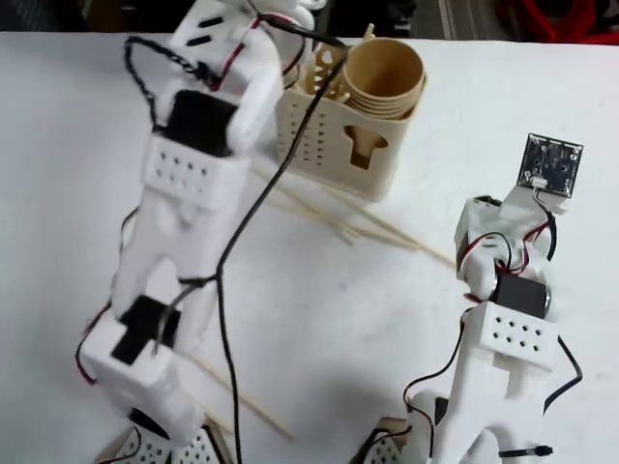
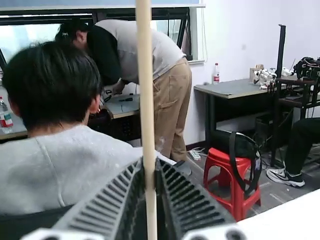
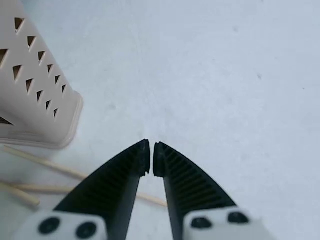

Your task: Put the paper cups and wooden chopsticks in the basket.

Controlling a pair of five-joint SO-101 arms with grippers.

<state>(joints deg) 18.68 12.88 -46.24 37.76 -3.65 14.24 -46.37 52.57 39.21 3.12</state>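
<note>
My left gripper is shut on a wooden chopstick that stands straight up between its ribbed fingers. In the high view the left arm stretches to the far edge of the table, beside the beige basket. A stack of paper cups sits in the basket. Several chopsticks lie loose on the table in front of the basket. My right gripper is shut on nothing, low over the table near the basket's corner, with chopsticks just beside it.
Another chopstick lies near the left arm's base. The right arm stands at the front right, a black cable hangs across the middle. People sit and stand in the room beyond the table's far edge.
</note>
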